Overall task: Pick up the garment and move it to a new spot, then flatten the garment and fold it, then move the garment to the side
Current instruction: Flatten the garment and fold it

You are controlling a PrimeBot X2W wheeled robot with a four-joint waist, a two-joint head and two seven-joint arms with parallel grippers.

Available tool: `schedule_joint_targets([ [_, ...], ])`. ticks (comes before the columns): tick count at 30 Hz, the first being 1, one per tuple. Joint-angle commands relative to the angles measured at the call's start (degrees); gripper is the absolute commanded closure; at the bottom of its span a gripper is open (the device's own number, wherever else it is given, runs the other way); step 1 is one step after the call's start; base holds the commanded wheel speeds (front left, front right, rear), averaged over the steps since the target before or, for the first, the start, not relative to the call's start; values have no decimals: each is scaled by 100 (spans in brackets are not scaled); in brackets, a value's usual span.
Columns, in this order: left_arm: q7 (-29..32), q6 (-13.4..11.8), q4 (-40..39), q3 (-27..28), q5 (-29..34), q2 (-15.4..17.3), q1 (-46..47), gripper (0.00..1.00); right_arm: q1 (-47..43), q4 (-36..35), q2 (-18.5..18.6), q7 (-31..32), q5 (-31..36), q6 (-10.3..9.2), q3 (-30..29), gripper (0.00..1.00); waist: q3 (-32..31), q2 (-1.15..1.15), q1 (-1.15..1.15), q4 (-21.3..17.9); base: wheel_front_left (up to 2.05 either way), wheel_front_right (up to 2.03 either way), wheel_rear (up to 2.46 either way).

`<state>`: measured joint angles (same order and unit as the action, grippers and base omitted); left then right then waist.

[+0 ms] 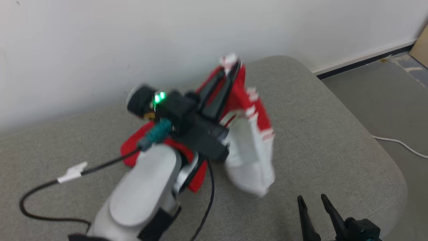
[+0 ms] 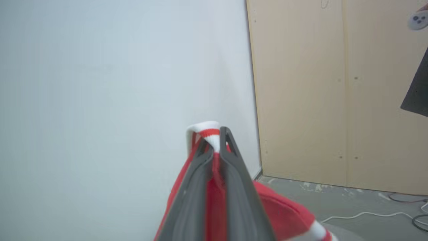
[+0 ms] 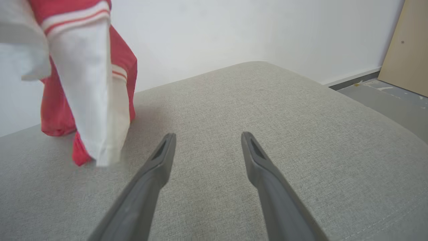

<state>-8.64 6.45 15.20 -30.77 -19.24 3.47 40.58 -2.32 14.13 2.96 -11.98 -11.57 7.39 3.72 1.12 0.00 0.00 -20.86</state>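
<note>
My left pincer (image 1: 231, 68) clenches the garment (image 1: 251, 150), which hangs vertically, left and far of my released right pincer (image 1: 312, 198).

bright, even light, soft shadows; motion blur smears the garment (image 1: 250, 150).

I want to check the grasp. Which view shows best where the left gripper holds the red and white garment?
The left wrist view: the left gripper is shut on the garment's striped hem, close and sharp. The head view shows it blurred. The right wrist view shows the garment's lower part by the grey cushion.
</note>
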Motion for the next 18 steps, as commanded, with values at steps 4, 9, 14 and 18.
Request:
schedule_joint_targets([
  [4, -351, -256, -200, 241, -278, -45, 826, 100, 42, 146, -10, -81, -124, 20, 110, 0, 29, 0, 0, -75, 0, 0, 0],
  [9, -599, -745, -234, 573, -688, -46, 1039, 100, 50, 256, -12, -143, -166, 20, 123, 0, 129, 0, 0, 187, 0, 0, 0],
  [14, -647, -961, 436, 1054, -907, 115, 260, 100, 128, 232, -14, -175, -104, 20, 76, 0, 317, 0, 0, 720, 0, 0, 0],
  [18, -658, -1051, 1071, 1545, -1088, 222, -496, 100, 224, 186, -12, -162, -78, 20, 169, 0, 453, 0, 0, 1071, 0, 0, 0],
])
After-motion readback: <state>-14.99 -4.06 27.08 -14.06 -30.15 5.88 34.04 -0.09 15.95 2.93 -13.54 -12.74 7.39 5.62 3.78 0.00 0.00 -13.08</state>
